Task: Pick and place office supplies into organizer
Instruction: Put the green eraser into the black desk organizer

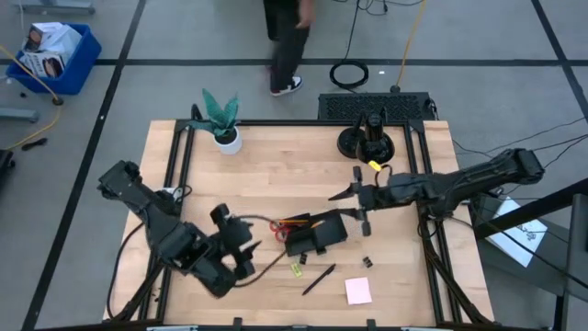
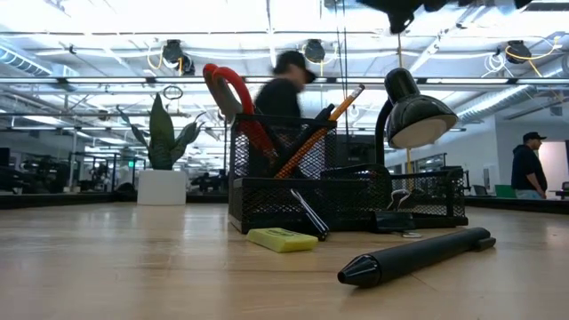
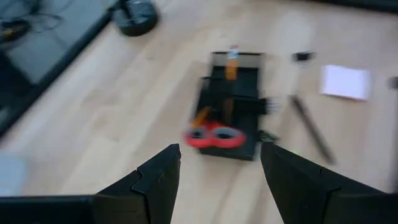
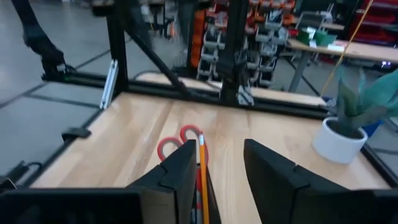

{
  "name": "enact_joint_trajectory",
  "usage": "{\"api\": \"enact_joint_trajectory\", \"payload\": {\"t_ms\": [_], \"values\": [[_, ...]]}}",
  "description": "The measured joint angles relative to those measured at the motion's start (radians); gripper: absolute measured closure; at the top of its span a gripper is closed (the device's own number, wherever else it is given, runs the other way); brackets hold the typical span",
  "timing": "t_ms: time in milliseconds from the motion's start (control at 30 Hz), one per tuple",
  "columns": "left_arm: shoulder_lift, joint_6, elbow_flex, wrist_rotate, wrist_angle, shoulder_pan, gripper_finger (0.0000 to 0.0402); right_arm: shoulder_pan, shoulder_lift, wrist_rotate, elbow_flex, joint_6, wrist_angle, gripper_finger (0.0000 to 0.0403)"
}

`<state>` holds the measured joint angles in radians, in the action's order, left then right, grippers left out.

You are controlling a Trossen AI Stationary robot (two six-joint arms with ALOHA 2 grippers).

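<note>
Table (image 1: 276, 156) of pale wood carries the organizer (image 1: 315, 234), which already holds the scissors (image 2: 233, 98) and a pencil (image 2: 322, 129). The left end effector (image 3: 219, 168) hangs released just beside it; the right end effector (image 4: 219, 165) hovers above, jaws apart and grasping nothing. The pink pad (image 1: 358, 291) lies near the front edge, light and soft; I would pinch it across its edges. A black pen (image 1: 319, 279) beside it is stiff, probably slippery: take the middle. The yellow-green piece (image 2: 281, 239) is tiny.
</note>
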<state>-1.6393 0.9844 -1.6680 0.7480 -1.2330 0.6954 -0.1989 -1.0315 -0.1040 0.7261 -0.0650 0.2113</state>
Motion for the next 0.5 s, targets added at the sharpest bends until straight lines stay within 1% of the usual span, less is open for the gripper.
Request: {"api": "enact_joint_trajectory", "payload": {"t_ms": [100, 233, 333, 500], "values": [[-0.023, -0.020, -0.002, 0.001, 0.075, 0.029, 0.0172, 0.000, 0.054, 0.000, 0.000, 0.000, -0.023, 0.0279], [-0.061, -0.021, -0.001, 0.002, 0.125, 0.062, 0.0172, 0.000, 0.115, 0.003, 0.000, 0.000, -0.039, 0.0279], [-0.095, -0.004, 0.000, 0.000, 0.138, 0.088, 0.0172, -0.008, 0.154, 0.003, -0.001, 0.000, -0.037, 0.0279], [-0.149, 0.011, 0.000, -0.011, 0.174, 0.102, 0.0172, -0.030, 0.207, 0.003, -0.001, -0.003, -0.037, 0.0280]]}}
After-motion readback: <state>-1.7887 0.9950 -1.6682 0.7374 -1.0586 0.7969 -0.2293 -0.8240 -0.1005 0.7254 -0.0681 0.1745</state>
